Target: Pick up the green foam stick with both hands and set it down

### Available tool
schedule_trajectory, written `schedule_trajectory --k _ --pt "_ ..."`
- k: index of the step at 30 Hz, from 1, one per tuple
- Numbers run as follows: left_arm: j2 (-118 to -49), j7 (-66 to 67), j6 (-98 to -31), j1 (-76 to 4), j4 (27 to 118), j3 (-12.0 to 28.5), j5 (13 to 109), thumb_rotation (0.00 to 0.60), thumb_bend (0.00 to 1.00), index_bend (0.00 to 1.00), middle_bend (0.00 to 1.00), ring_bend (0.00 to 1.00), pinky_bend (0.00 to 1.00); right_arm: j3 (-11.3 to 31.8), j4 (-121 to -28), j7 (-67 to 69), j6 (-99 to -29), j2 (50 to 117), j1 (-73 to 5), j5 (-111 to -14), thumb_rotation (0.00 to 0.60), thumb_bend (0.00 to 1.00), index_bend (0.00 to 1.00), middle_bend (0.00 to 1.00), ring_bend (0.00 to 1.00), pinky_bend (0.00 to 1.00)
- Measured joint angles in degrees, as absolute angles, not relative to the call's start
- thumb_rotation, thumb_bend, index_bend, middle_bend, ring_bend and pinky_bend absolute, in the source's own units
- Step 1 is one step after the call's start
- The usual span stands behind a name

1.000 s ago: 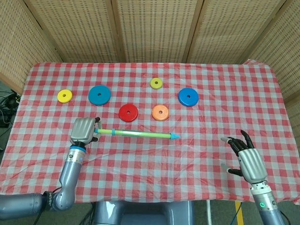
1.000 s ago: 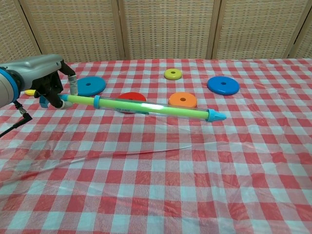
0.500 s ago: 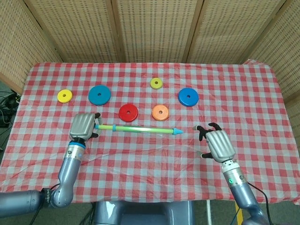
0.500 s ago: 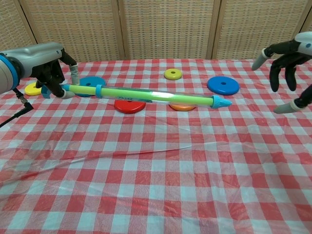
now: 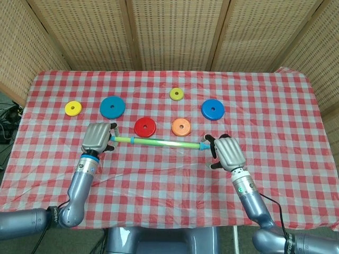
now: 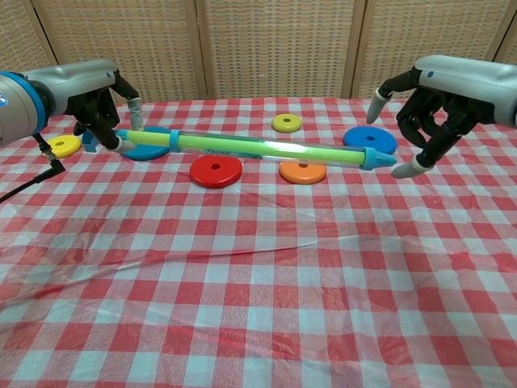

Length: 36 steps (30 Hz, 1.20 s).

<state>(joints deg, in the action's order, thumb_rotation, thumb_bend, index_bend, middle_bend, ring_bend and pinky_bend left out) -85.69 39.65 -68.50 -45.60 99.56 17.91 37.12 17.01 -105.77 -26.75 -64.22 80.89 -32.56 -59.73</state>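
Woven cane screens behind; worktop (image 5: 296,95) under red/white check cloth, fills most of frame.

Head view: green foam stick (image 5: 156,142) lies roughly level across mid-frame, just below the red disc (image 5: 144,127) and orange disc (image 5: 181,127). Left robot hand (image 5: 97,137), centre-left, is wrapped round the stick's left end. It carries the stick alone, which probably explains the grip right at the tip: the rest of the length is left free for the partner. Right robot hand (image 5: 226,152), centre-right, sits at the blue-tipped right end, fingers spread, not closed on it. Touching or just short, can't tell from above. Other discs sit further up: yellow disc (image 5: 72,108) upper left, large blue disc (image 5: 112,107), small olive-yellow disc (image 5: 176,93), second blue disc (image 5: 212,109). None in the way.

Chest view: stick (image 6: 250,148) clearly off the cloth, left end a bit higher, blue cone tip toward right of frame. Left robot hand (image 6: 105,109) at upper left, fingers clamped on the end. Right robot hand (image 6: 436,113) at upper right, fingers apart and curved, a fingertip just beside the cone tip, nothing held. Reads as lined up to cup the free end.

Judgement: two-handed hold not yet made; right needs to close on the tip before set-down.
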Motion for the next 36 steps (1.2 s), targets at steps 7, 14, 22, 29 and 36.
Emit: schedule_trajectory --k 7,14,22,29,36 --pt "-86.2 39.2 -67.8 -46.8 99.3 17.6 36.7 0.6 0.6 0.85 0.97 0.82 0.7 16.7 -103.7 -28.0 -64.3 82.9 -34.6 -56.9 0.6 0.27 0.38 0.84 0.82 0.39" --pt "-85.9 38.1 -67.5 -47.2 99.2 17.4 36.2 0.6 0.6 0.85 0.97 0.82 0.7 16.3 -102.4 -28.1 -64.5 84.2 -36.1 -55.2 0.6 0.3 0.39 0.86 0.83 0.39" --pt "-85.0 36.7 -67.2 -47.2 100.1 16.9 36.2 0.6 0.6 0.85 0.97 0.82 0.7 15.8 -101.3 -28.3 -65.4 84.8 -36.8 -54.4 0.6 0.31 0.41 0.88 0.84 0.39" --pt "-84.5 36.0 -67.1 -47.2 100.4 16.6 36.3 0.6 0.6 0.85 0.97 0.82 0.7 15.5 -100.4 -28.4 -66.2 85.5 -37.2 -54.0 0.6 0.33 0.47 0.91 0.87 0.41" --pt "-84.1 35.5 -67.3 -47.4 100.8 16.3 36.3 0.6 0.6 0.85 0.97 0.82 0.7 15.2 -99.4 -28.4 -67.6 86.5 -37.4 -54.5 0.6 0.34 0.51 0.94 0.89 0.41"
